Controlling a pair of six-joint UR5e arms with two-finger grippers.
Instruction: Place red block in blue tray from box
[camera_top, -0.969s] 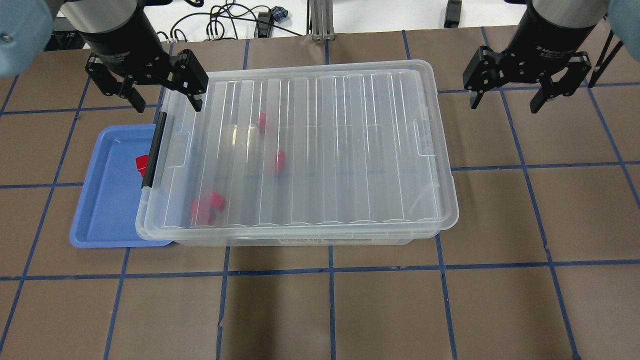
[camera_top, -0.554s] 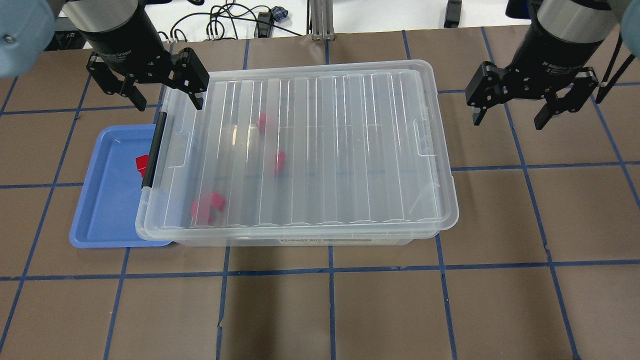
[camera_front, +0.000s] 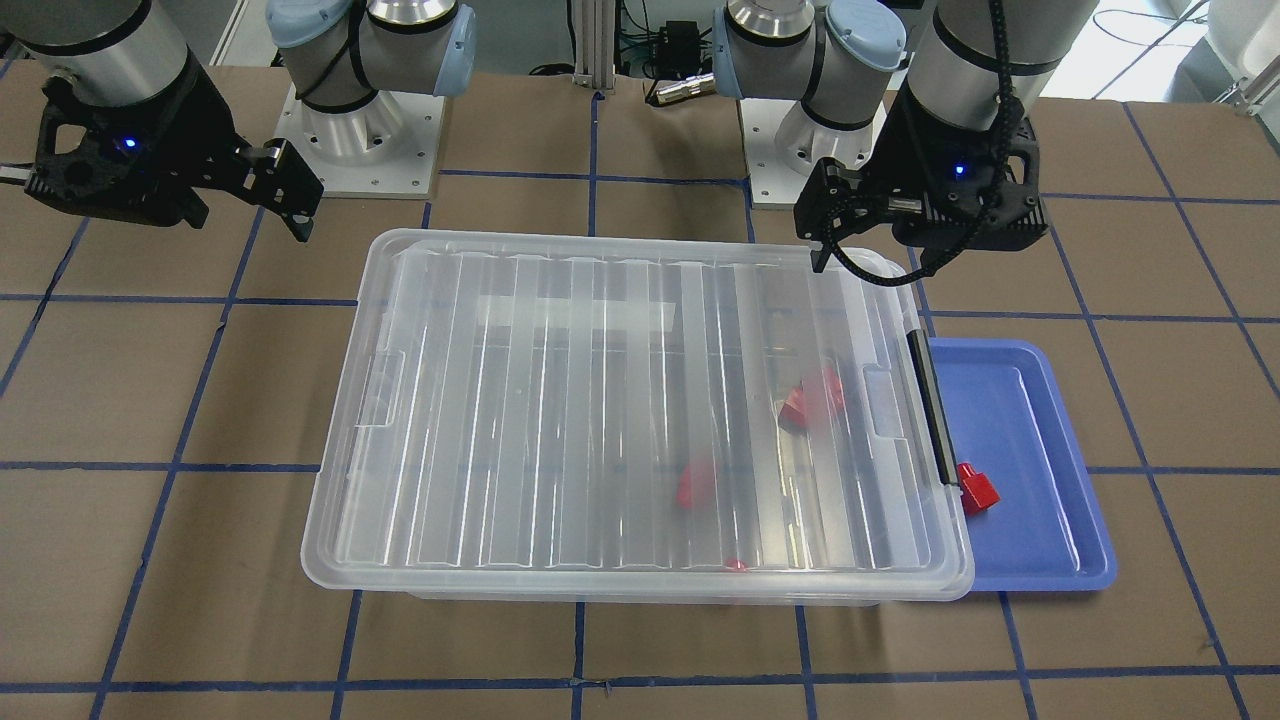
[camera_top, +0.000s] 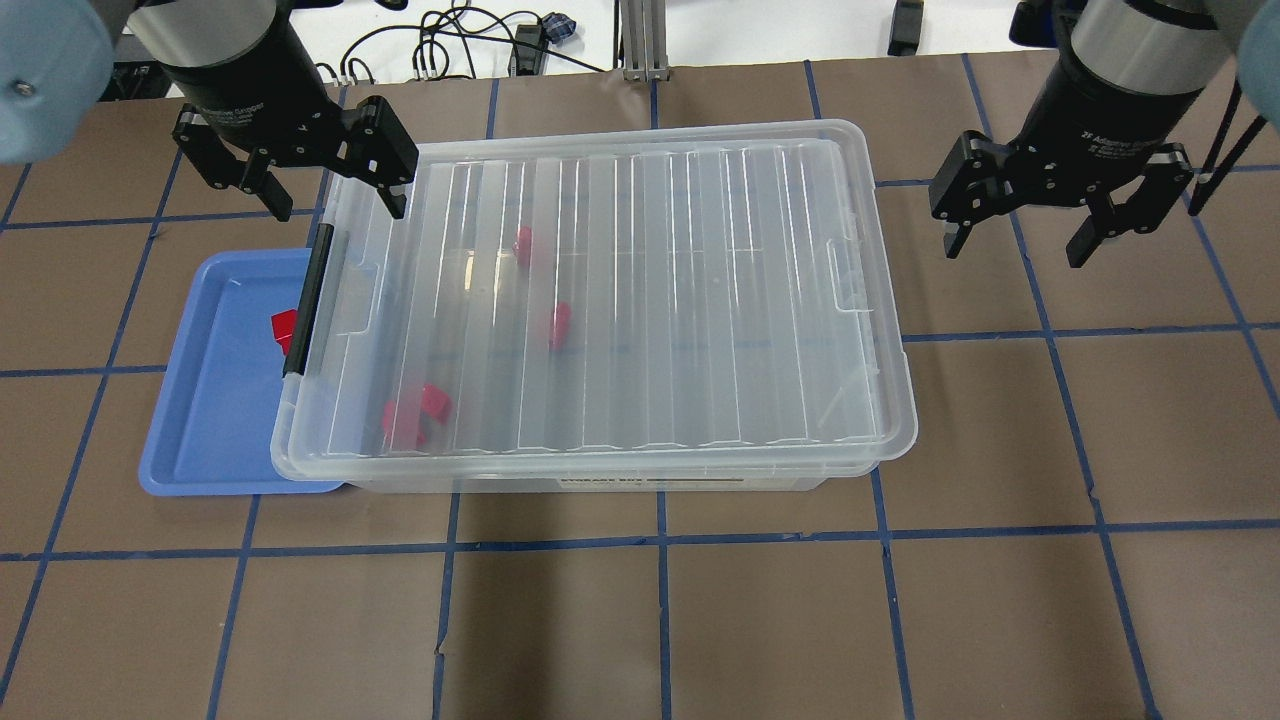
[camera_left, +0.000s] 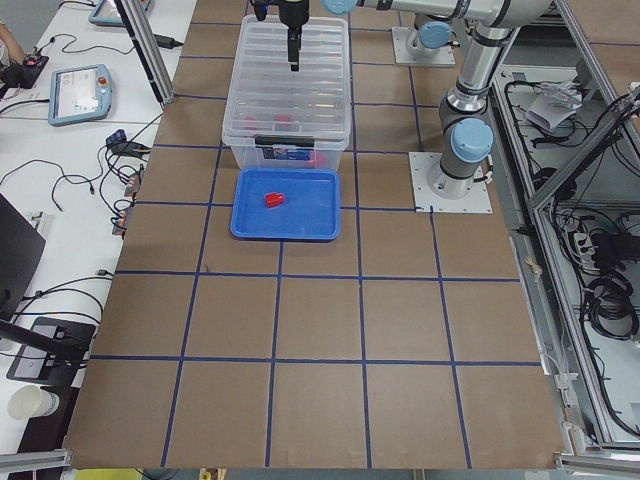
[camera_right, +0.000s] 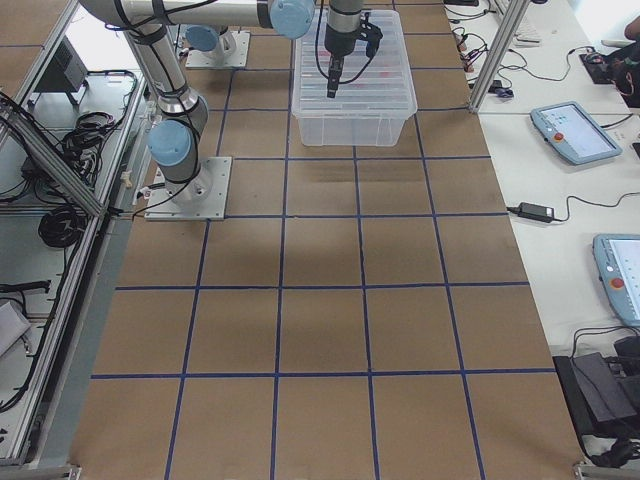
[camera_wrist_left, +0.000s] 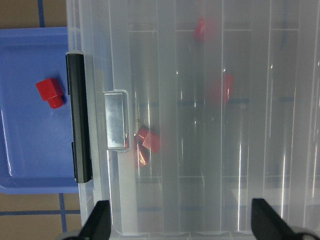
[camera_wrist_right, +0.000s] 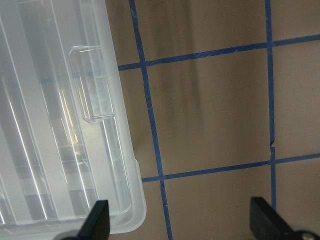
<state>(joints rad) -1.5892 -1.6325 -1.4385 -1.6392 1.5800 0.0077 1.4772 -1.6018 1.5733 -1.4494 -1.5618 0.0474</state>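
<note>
The clear box (camera_top: 640, 300) stands mid-table with its ribbed lid on and its black latch bar (camera_top: 307, 300) at the left end. Several red blocks show blurred through the lid (camera_top: 415, 410) (camera_top: 558, 323). One red block (camera_top: 284, 325) lies in the blue tray (camera_top: 210, 420), next to the latch; it also shows in the left wrist view (camera_wrist_left: 49, 92). The box's left end overhangs the tray. My left gripper (camera_top: 338, 211) is open and empty above the box's far left corner. My right gripper (camera_top: 1012, 254) is open and empty above bare table right of the box.
The table is brown paper with a blue tape grid (camera_top: 660, 530). Cables (camera_top: 470, 45) and a metal post (camera_top: 640, 40) lie beyond the far edge. The arm bases (camera_front: 360, 130) stand on the robot's side of the box.
My right gripper has moved a little toward the table's front and stays open. My left gripper has barely moved. The box, tray and blocks are where they were.
</note>
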